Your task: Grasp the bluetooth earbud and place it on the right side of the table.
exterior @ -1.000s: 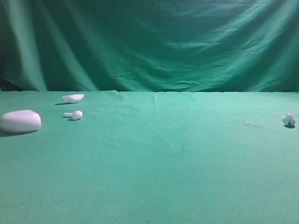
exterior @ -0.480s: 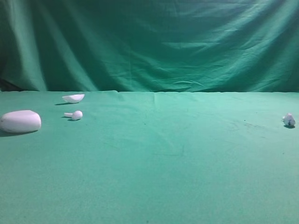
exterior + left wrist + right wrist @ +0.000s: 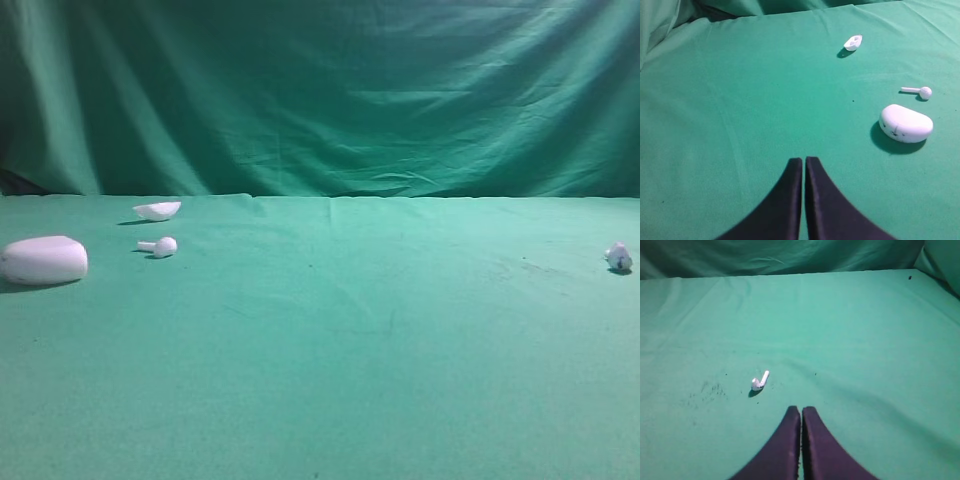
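The bluetooth earbud point(image 3: 618, 257) lies on the green table point(image 3: 380, 340) at the far right edge. In the right wrist view it point(image 3: 759, 381) lies ahead and to the left of my right gripper point(image 3: 801, 409), apart from it. The right gripper's jaws are shut together and hold nothing. My left gripper point(image 3: 803, 160) is also shut and empty, low over the cloth, to the left of the white case. Neither gripper shows in the exterior view.
A white oval case point(image 3: 43, 260) sits at the far left, also in the left wrist view point(image 3: 906, 123). A second, longer-stemmed earbud point(image 3: 160, 246) lies behind it point(image 3: 920, 91). A small white shell-shaped piece point(image 3: 157, 210) lies farther back point(image 3: 853, 42). Green cloth backdrop behind.
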Action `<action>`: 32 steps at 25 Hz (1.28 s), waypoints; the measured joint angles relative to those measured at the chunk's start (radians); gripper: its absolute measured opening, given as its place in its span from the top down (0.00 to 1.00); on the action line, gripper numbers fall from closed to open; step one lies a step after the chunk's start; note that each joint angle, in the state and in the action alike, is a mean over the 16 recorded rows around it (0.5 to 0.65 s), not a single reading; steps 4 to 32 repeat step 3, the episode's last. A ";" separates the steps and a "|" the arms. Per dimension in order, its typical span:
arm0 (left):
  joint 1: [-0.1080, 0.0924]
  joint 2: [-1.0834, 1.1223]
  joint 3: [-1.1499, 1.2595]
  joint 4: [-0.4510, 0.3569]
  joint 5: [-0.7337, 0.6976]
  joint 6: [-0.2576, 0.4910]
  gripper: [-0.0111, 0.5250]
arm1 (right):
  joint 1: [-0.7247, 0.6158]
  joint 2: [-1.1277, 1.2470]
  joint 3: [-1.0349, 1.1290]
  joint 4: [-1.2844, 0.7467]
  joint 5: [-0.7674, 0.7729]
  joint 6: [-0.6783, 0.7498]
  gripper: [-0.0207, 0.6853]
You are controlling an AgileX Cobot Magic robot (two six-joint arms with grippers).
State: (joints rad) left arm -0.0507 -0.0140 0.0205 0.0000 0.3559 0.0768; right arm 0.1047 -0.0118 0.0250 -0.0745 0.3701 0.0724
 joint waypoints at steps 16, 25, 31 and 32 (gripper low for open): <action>0.000 0.000 0.000 0.000 0.000 0.000 0.98 | 0.000 0.000 0.001 0.001 0.011 0.003 0.97; 0.000 0.000 0.000 0.000 0.000 0.000 0.98 | 0.000 0.000 0.001 0.001 0.011 0.003 0.97; 0.000 0.000 0.000 0.000 0.000 0.000 0.98 | 0.000 0.000 0.001 0.001 0.011 0.003 0.97; 0.000 0.000 0.000 0.000 0.000 0.000 0.98 | 0.000 0.000 0.001 0.001 0.011 0.003 0.97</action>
